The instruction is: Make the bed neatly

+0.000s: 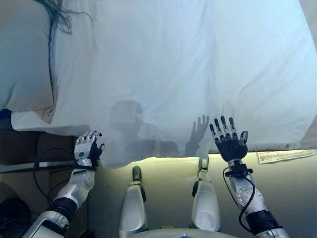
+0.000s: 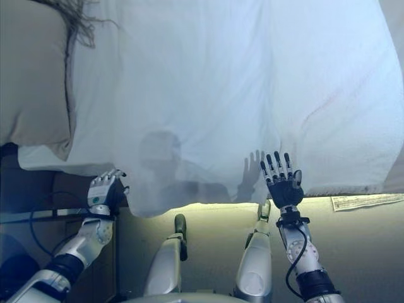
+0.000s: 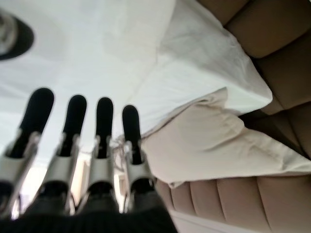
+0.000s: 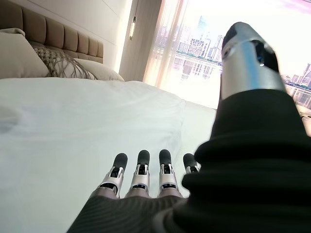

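Note:
A white duvet point(image 1: 163, 74) covers the bed, and its near edge hangs unevenly over the bed's side. A beige pillow point(image 1: 25, 54) lies at the left end, also showing in the left wrist view point(image 3: 209, 136). My left hand point(image 1: 88, 148) is at the duvet's near left corner, just below the hanging edge; its fingers point(image 3: 73, 121) are half curled and hold nothing. My right hand point(image 1: 229, 140) is raised in front of the duvet's near edge, fingers spread and empty. The right wrist view shows its fingers point(image 4: 141, 174) over the flat duvet point(image 4: 73, 126).
A fringed cushion point(image 1: 57, 15) lies at the far left by the pillow. A padded tan headboard point(image 3: 272, 34) stands past the pillow. The pale floor shows below the bed, with a printed strip point(image 1: 285, 156) on it. A dark bedside unit point(image 1: 25, 148) stands at the left.

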Available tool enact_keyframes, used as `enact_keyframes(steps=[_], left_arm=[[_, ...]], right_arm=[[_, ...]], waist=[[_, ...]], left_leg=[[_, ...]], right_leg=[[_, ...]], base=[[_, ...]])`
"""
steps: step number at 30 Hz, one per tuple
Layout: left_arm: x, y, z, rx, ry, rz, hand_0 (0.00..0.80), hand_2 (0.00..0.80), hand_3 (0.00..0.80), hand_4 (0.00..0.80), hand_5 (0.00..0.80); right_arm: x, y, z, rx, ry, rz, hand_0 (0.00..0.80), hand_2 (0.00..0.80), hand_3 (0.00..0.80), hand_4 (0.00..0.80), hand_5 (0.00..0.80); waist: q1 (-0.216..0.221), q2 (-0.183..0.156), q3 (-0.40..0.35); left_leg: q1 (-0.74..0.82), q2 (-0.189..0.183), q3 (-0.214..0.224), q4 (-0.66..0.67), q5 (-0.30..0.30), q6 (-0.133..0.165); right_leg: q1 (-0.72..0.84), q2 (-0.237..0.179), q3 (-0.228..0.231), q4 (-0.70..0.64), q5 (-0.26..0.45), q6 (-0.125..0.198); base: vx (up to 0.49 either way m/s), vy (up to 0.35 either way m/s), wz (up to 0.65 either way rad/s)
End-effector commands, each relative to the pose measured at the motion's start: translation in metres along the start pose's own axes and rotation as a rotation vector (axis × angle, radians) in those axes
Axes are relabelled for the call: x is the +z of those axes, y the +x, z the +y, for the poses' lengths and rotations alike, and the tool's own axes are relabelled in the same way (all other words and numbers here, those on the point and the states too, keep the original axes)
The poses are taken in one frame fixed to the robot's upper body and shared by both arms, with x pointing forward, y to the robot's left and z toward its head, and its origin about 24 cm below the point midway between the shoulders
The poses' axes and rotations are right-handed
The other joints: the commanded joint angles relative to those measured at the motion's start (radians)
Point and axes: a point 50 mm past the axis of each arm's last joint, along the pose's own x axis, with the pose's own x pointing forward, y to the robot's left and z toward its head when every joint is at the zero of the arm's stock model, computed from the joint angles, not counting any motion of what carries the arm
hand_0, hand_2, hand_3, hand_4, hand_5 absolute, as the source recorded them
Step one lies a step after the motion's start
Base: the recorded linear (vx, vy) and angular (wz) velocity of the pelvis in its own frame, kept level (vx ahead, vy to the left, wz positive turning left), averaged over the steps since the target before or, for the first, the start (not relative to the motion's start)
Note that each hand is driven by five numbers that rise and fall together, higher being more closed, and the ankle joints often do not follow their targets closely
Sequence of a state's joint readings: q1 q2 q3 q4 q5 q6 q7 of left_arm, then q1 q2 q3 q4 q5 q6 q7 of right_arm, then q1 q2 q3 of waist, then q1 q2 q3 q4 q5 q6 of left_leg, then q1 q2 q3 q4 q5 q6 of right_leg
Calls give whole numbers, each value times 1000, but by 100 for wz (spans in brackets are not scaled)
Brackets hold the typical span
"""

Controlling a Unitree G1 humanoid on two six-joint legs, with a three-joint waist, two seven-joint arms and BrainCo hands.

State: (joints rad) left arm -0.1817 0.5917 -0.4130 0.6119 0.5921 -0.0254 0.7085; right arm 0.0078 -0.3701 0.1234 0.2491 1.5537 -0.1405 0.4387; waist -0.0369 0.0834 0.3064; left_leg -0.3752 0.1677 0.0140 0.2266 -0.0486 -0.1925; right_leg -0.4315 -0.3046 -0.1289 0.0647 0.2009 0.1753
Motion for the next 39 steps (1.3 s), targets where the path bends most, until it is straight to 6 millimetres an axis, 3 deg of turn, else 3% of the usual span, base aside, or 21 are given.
enact_keyframes(steps=[1, 5, 8, 12, 15, 20, 26, 34, 39], left_arm=[[3, 12, 17, 130, -42, -52, 0, 0, 0, 0, 0], [19, 22, 24, 166, -139, -98, 0, 0, 0, 0, 0], [37, 29, 22, 130, -286, -108, 0, 0, 0, 0, 0], [55, 29, 9, 22, -519, -79, 0, 0, 0, 0, 0], [64, 26, 6, -74, -758, -66, 0, 0, 0, 0, 0], [67, 32, 22, -164, -906, -150, 0, 0, 0, 0, 0], [79, 49, 49, -186, -897, -288, 0, 0, 0, 0, 0], [98, 60, 90, -140, -928, -392, 0, 0, 0, 0, 0], [102, 58, 103, -118, -930, -447, 0, 0, 0, 0, 0]], right_arm=[[9, -12, 5, 27, 7, -33, 0, 0, 0, 0, 0], [0, -11, 6, 16, -1, -29, 0, 0, 0, 0, 0], [-2, -11, -2, -88, -135, -30, 0, 0, 0, 0, 0], [-7, -10, -13, -183, -190, 3, 0, 0, 0, 0, 0], [-5, -14, -30, -325, -329, 38, 0, 0, 0, 0, 0], [13, -15, -64, -540, -476, 91, 0, 0, 0, 0, 0], [49, -19, -96, -746, -540, 66, 0, 0, 0, 0, 0], [93, 7, -88, -789, -554, -16, 0, 0, 0, 0, 0], [112, 19, -80, -834, -601, -34, 0, 0, 0, 0, 0]], waist=[[3, -31, -44], [3, -48, -44], [4, -61, -47], [8, -72, -52], [28, -82, -54], [89, -100, -25], [151, -78, 19], [209, -37, 76], [224, -23, 83]], left_leg=[[-56, 13, -14, -61, 99, 41], [-52, 18, -13, -69, 101, 41], [-48, 27, -19, -67, 103, 37], [-29, 36, -20, -79, 110, 40], [-30, 31, -40, -69, 107, 41], [-69, 26, -85, -40, 102, 45], [-154, -3, -123, -4, 111, 55], [-295, -59, -162, 90, 105, 70], [-360, -77, -156, 100, 122, 80]], right_leg=[[47, -68, 4, 45, -91, 76], [57, -55, 3, 30, -80, 78], [64, -44, 8, 29, -77, 80], [85, -32, 9, 25, -74, 78], [94, -30, 5, 27, -72, 76], [108, -23, -43, 19, -62, 73], [79, -32, -83, 30, -56, 70], [-22, -51, -92, 105, -75, 56], [-99, -64, -90, 132, -71, 57]], base=[[-42, -56, 1], [-51, -83, 4], [-14, -76, 4], [25, -62, -1], [50, -131, 1], [7, -226, 14], [-28, -119, 29], [-21, -55, 24], [-24, 4, 19]])
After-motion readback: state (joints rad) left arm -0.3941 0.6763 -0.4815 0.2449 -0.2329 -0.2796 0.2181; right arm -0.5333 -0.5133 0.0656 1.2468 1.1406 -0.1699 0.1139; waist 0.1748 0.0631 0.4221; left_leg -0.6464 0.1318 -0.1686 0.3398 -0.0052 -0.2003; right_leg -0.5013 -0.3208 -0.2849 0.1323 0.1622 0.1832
